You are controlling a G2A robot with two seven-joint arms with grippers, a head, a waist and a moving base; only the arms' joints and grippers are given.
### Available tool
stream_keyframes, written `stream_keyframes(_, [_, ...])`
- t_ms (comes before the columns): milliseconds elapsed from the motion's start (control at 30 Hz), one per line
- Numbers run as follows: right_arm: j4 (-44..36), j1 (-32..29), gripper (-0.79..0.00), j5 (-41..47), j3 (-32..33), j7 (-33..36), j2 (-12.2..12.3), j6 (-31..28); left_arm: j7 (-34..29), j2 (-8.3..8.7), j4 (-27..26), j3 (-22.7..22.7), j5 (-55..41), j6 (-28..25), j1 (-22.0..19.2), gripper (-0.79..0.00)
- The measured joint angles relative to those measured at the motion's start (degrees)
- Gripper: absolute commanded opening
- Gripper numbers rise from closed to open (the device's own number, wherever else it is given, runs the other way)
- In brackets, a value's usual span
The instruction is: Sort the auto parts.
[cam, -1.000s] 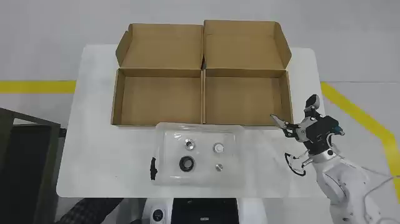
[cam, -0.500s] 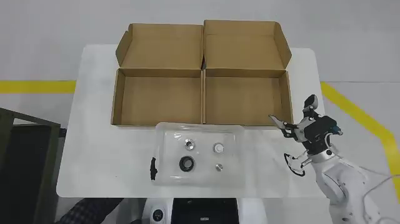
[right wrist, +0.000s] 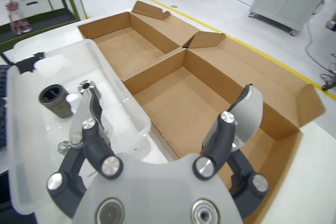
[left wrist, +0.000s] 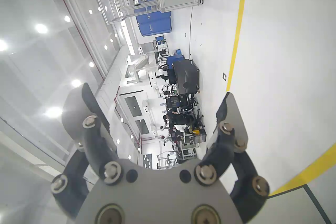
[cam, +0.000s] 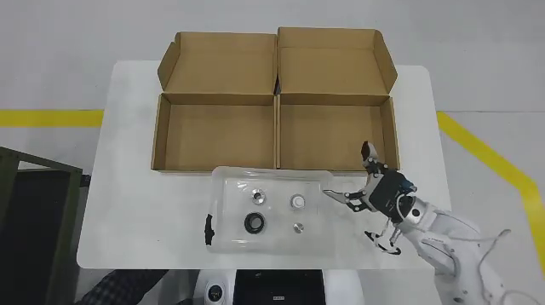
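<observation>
lower centre, top view: clear bin (cam: 223, 187) holds four parts (cam: 254, 222), seemingly all; cardboard boxes (cam: 217, 135) bare. right tool (cam: 347, 171) wide beside bin, left tool (left wrist: 157, 93) wide. nothing sorted.

white arm (cam: 446, 242), grey fingers (right wrist: 250, 107), silver screws (right wrist: 110, 165)

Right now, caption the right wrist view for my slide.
Open right pincer high above the rim of the clear parts tray, cardboard boxes alongside.

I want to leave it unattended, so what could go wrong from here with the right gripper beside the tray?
The open right gripper is moving high above the rim of the clear tray; a finger could catch the wall and shove it. The metal parts and black bearing lie close together, so a wide grasp might knock a neighbour.
</observation>
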Motion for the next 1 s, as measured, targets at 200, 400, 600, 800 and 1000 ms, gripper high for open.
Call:
stream_keyframes(200, [-3.3, 0.6, 0.0, -1.8, -2.6, 6.2, 0.4, -3.2, 0.0, 0.0, 0.0, 0.0, 0.0, 0.0, 0.0, 0.0])
stream_keyframes(400, [-5.5, 1.2, 0.0, -6.1, -7.5, 13.2, 0.7, -5.5, 0.0, 0.0, 0.0, 0.0, 0.0, 0.0, 0.0, 0.0])
stream_keyframes(600, [-5.2, 3.4, 0.0, -6.8, -11.6, 19.0, 0.8, -6.1, 0.0, 0.0, 0.0, 0.0, 0.0, 0.0, 0.0, 0.0])
stream_keyframes(800, [-4.9, 5.0, 0.0, -7.0, -14.2, 23.0, 0.9, -5.6, 0.0, 0.0, 0.0, 0.0, 0.0, 0.0, 0.0, 0.0])
stream_keyframes(1000, [-4.9, 5.7, 0.0, -7.5, -15.6, 25.7, 1.0, -4.6, 0.0, 0.0, 0.0, 0.0, 0.0, 0.0, 0.0, 0.0])
